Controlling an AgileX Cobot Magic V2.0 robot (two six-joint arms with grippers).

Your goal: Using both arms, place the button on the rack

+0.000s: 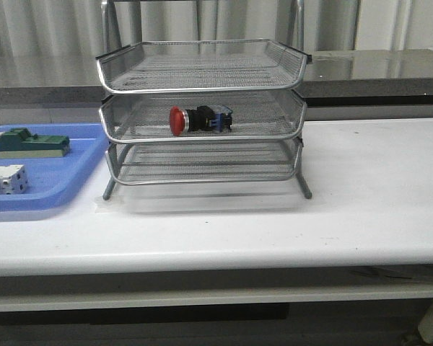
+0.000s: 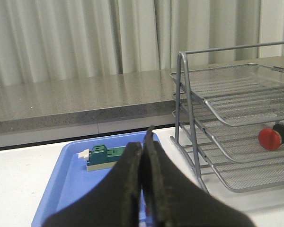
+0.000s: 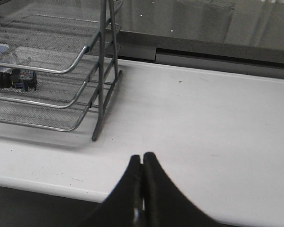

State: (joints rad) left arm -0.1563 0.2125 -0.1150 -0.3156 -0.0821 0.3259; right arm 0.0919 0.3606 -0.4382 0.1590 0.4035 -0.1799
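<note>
The button (image 1: 198, 120), red mushroom head to the left and black-blue block to the right, lies on its side in the middle tier of the silver wire-mesh rack (image 1: 202, 72). It also shows in the left wrist view (image 2: 273, 137) and in the right wrist view (image 3: 15, 79). The rack shows in the left wrist view (image 2: 236, 99) and the right wrist view (image 3: 61, 71). My left gripper (image 2: 143, 143) is shut and empty, above the blue tray, well away from the button. My right gripper (image 3: 142, 157) is shut and empty over the table's front edge, right of the rack. Neither arm shows in the front view.
A blue plastic tray (image 1: 65, 180) stands left of the rack and holds a green flat component (image 1: 30, 143) and a white switch block (image 1: 6, 180). The tray (image 2: 66, 165) and green component (image 2: 104, 157) show in the left wrist view. A grey counter runs behind the table.
</note>
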